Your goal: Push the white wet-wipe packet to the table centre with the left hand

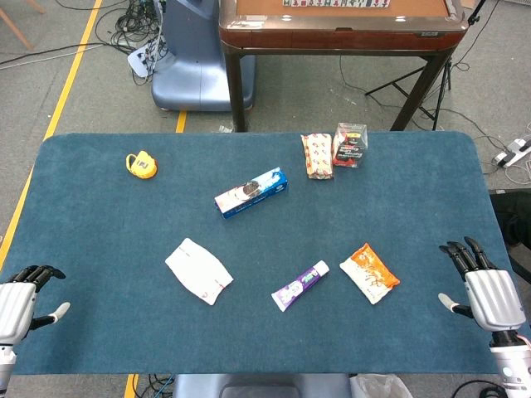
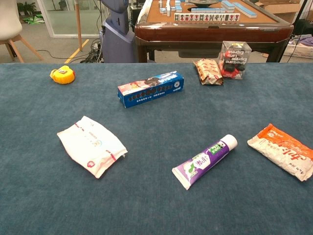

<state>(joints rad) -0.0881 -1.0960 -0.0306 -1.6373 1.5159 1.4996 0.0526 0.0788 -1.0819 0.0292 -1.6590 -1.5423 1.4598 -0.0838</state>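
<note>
Two hands show in my head view, one at each near corner of the blue bench. My left hand sits at the near left edge, its fingers a bit bent and apart, holding nothing. My right hand sits at the near right edge, fingers spread, also holding nothing. My chest view shows no hands.

The white wet-wipe packet lies flat on the near left part of the bench, well apart from my left hand. Nothing touches it. It is turned at a slant.

Near the middle lies a blue box, also slanted. A purple and white tube lies to the right of the packet, with its white cap pointing to the far right. An orange packet lies just past the tube on the right side.

At the far side I see a brown snack pack just beside a clear box with red and black things inside. A small yellow tape measure sits at the far left.

Behind the bench stands a brown game table with tiles on top.
</note>
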